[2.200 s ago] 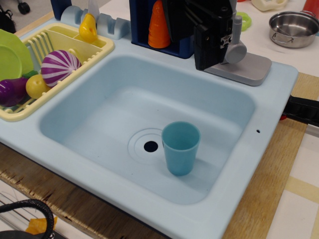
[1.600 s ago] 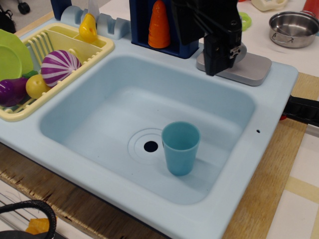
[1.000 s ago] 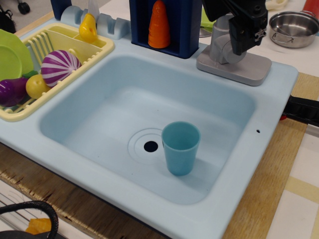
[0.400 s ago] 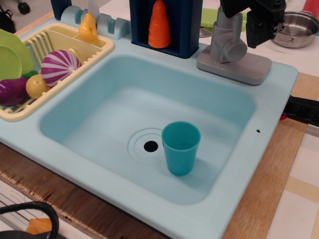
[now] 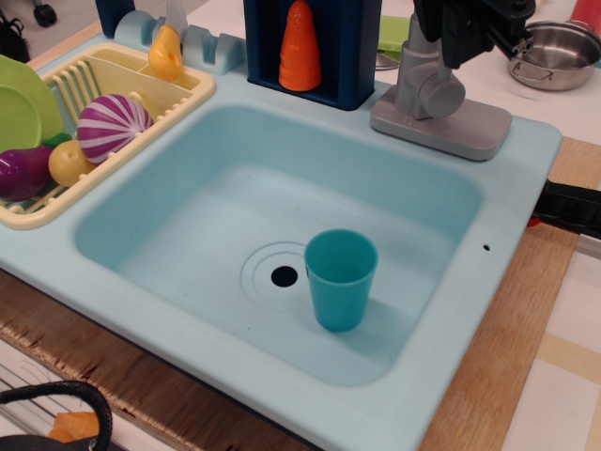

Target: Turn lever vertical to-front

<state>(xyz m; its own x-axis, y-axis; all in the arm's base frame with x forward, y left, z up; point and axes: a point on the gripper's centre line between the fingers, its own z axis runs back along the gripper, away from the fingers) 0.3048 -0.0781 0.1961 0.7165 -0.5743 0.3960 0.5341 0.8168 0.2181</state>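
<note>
The grey lever (image 5: 430,86) stands at the back right corner of the sink. It has an upright post, a round stubby barrel facing the front, and a flat grey plate (image 5: 470,134) under it. My black gripper (image 5: 474,30) hangs just in front of the top of the post, partly cut off by the top edge of the view. It holds nothing that I can see. Whether its jaws are open or shut does not show.
A teal cup (image 5: 340,279) stands in the light blue sink (image 5: 188,197) beside the drain. A yellow dish rack (image 5: 122,141) with toy food is at the left. An orange cone (image 5: 300,47) sits in a dark blue frame. A steel pot (image 5: 556,54) is at the back right.
My gripper was in front of the lever, covering it. It has moved right and back, clear of most of the lever. The lever now shows all but part of its top, barrel to the front.
</note>
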